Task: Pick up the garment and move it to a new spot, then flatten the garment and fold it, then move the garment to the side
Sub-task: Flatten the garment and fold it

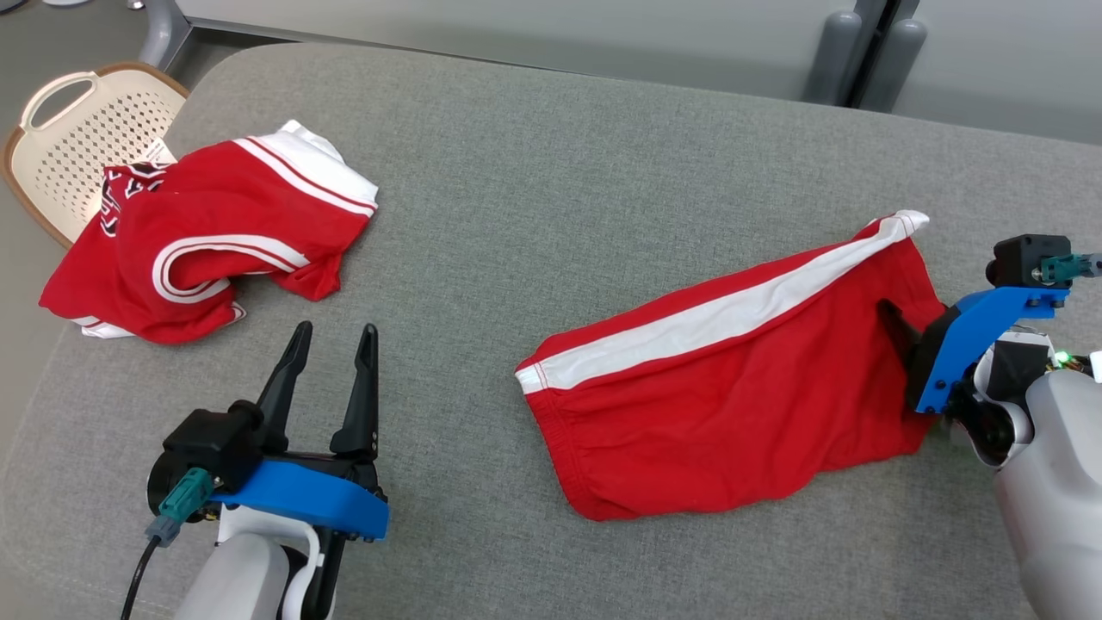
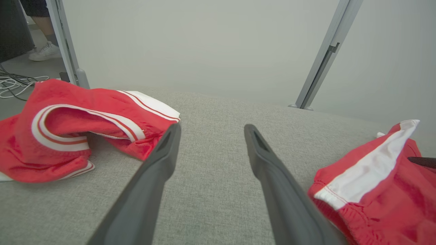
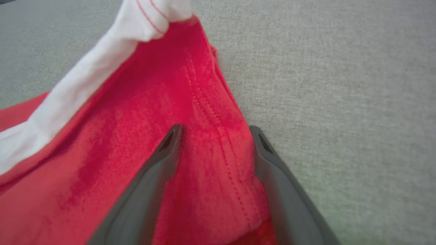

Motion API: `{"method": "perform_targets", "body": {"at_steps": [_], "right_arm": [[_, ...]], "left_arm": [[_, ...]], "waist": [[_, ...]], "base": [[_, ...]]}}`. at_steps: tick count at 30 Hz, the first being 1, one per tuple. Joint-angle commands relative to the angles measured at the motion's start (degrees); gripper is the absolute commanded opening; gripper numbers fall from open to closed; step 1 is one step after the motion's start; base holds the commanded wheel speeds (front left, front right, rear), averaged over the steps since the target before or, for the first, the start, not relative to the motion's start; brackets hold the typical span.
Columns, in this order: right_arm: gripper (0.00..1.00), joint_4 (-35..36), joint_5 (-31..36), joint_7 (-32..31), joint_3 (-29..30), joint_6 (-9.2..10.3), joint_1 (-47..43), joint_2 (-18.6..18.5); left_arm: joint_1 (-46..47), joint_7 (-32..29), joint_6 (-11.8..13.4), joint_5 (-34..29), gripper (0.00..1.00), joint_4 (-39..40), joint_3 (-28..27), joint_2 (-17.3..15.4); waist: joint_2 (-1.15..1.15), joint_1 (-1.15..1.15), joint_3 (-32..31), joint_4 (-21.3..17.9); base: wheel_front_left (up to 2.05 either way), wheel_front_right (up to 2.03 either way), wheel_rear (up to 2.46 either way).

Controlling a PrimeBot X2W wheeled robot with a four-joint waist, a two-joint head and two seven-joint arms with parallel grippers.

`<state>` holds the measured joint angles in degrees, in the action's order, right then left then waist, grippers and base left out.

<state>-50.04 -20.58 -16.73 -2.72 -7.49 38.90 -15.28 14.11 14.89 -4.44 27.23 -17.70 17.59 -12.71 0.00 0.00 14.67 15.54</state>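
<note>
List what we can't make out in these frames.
Right hand: open over the shorts hem; right wrist view is blurred, so cloth contact is unclear; head view, its blue mount hides most of it.
Jersey print: head view, folds hide most of it.
Basket: head view, cut by the left edge, partly behind the jersey.
Person: left wrist view, just a shoe and lower leg at the top edge.

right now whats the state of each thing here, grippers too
shorts: spread on the table, wrinkled
jersey: crumpled at the table's left edge, partly over the basket
basket: beside the table, open side up
left gripper: open, empty, over bare table
right gripper: open, fingers astride the shorts' right edge, not clamped
</note>
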Motion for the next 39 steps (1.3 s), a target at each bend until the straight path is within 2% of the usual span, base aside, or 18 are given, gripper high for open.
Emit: {"method": "perform_targets", "body": {"at_steps": [1,3,4,5,6,12,18,24,30,33,39], "right_arm": [[1.00,-1.7,-0.9,0.1,0.5,-0.01,-0.1,1.3],[1.00,-2.4,-1.2,0.0,0.7,-0.02,0.0,1.7],[0.77,-3.0,-1.0,0.0,0.5,-0.02,0.1,1.8],[0.11,-3.4,-0.8,0.1,0.3,-0.02,0.3,2.0],[0.00,-3.8,-1.0,0.2,0.1,-0.02,0.2,2.3],[0.00,-3.7,-3.6,2.3,0.2,-0.02,0.2,3.0],[0.00,-0.8,-5.9,5.2,0.1,-0.02,-3.1,0.4],[0.00,2.3,-4.8,7.0,1.9,-0.02,-7.6,-2.9],[0.00,6.4,-0.1,7.4,5.0,-0.02,-10.9,-5.0],[0.00,9.8,2.9,6.8,5.9,-0.02,-11.8,-4.7],[0.00,21.4,6.9,3.5,3.4,-0.02,-14.4,-0.8]], "left_arm": [[0.6,0.2,-0.1,0.3,1.00,-0.3,0.1,0.1],[0.5,0.2,-0.1,0.3,1.00,-0.3,0.2,0.1],[0.5,0.2,-0.1,0.3,1.00,-0.4,0.2,0.1],[0.5,0.2,-0.2,0.4,1.00,-0.5,0.3,0.1],[0.6,0.2,-0.2,0.4,1.00,-0.5,0.3,0.1],[-0.1,-0.3,0.4,0.7,1.00,-0.2,0.4,-0.1],[-2.6,-0.9,1.0,1.5,1.00,0.8,0.2,-0.6],[-5.6,-2.2,1.7,1.9,1.00,3.1,0.5,-1.4],[-7.3,-2.9,2.4,1.8,1.00,5.3,0.8,-1.9],[-7.6,-3.0,2.6,2.1,1.00,5.5,1.0,-1.9],[-8.2,-2.8,2.7,2.4,1.00,5.6,1.1,-2.0]], "waist": [[0.00,0.00,-0.1,0.0],[0.00,0.00,-0.2,-0.1],[0.00,0.00,-0.3,-0.1],[0.00,0.00,-0.4,-0.2],[0.00,0.00,-0.6,-0.2],[0.00,0.00,-2.2,-1.5],[0.00,0.00,-5.1,-4.5],[0.00,0.00,-7.4,-7.8],[0.00,0.00,-8.3,-9.7],[0.00,0.00,-8.6,-10.1],[0.00,0.00,-9.7,-10.2]], "base": [[0.00,0.00,0.00],[0.00,0.00,0.00],[0.00,0.00,0.00],[0.00,0.00,0.00],[0.00,0.00,0.00],[0.00,0.00,0.00],[0.00,0.00,0.00],[0.00,0.00,0.00],[0.00,0.00,0.00],[0.00,0.00,0.00],[0.00,0.00,0.00]]}}
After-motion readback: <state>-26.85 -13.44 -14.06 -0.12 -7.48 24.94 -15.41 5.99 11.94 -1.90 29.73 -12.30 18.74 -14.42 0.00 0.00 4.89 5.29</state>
